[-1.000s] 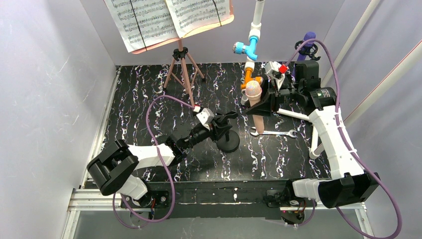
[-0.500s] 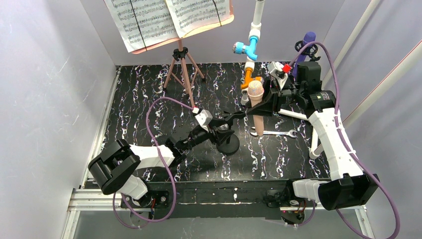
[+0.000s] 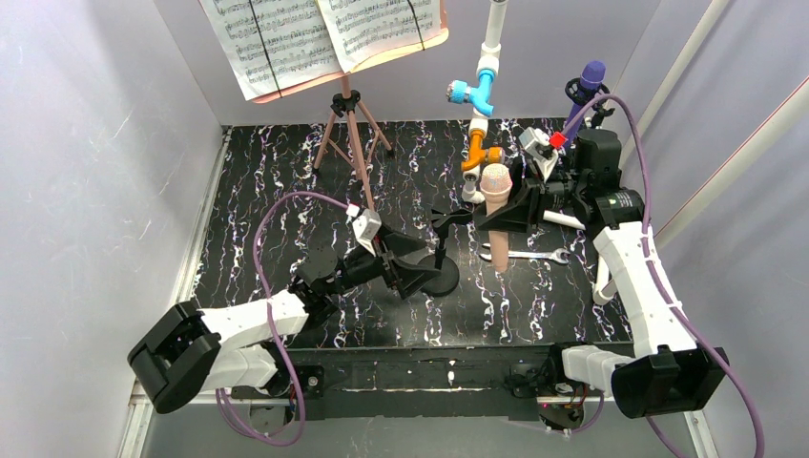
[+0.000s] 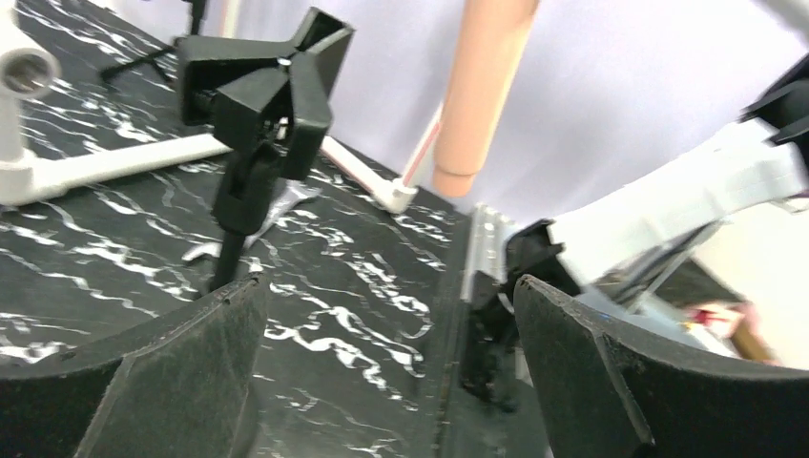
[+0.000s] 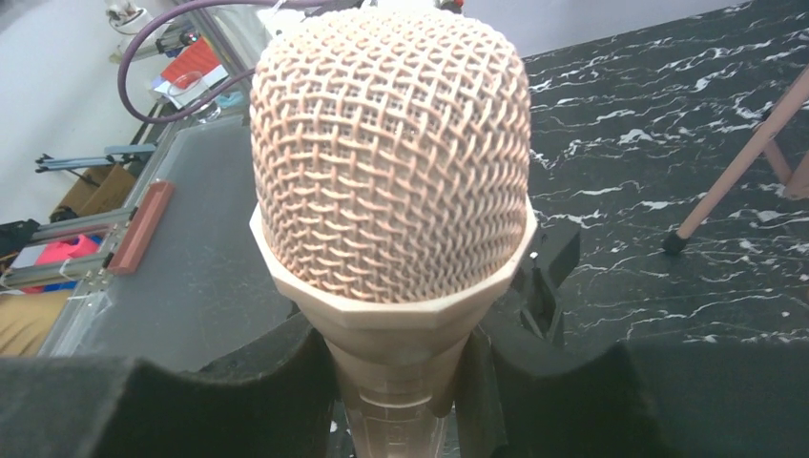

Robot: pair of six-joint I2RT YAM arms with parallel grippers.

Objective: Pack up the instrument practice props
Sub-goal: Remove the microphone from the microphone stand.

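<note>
Early stage, most still to do. Peach toy microphone with a mesh head [image 5: 391,162] is out of any holder: right fingers [image 5: 238,401] are closed about halfway onto its handle just under the head, holding it upright above the black white-veined tabletop [image 3: 286,191], its lower end near the silver wrench [image 3: 529,255]. Black mic holder on a round base [image 3: 441,277] stands empty mid-tabletop, clip up. Left fingers [image 4: 162,372] are spread wide with nothing in them, low over the tabletop just beside that holder's base; can't tell if they touch it. Purple toy microphone [image 3: 591,74] is still seated in its own black clip holder [image 3: 587,100] at the far right corner. Salmon-pink perforated music rest [image 3: 434,40] is still up on its tripod legs [image 3: 351,134] at the back, white music sheets [image 3: 324,33] still strapped on it. No box or bag for packing is in view. White pipe with blue and orange valves [image 3: 482,86] stands behind the peach mic, not part of the job. Judged left: stow peach mic, both holders, purple mic, sheets, rest.
</note>
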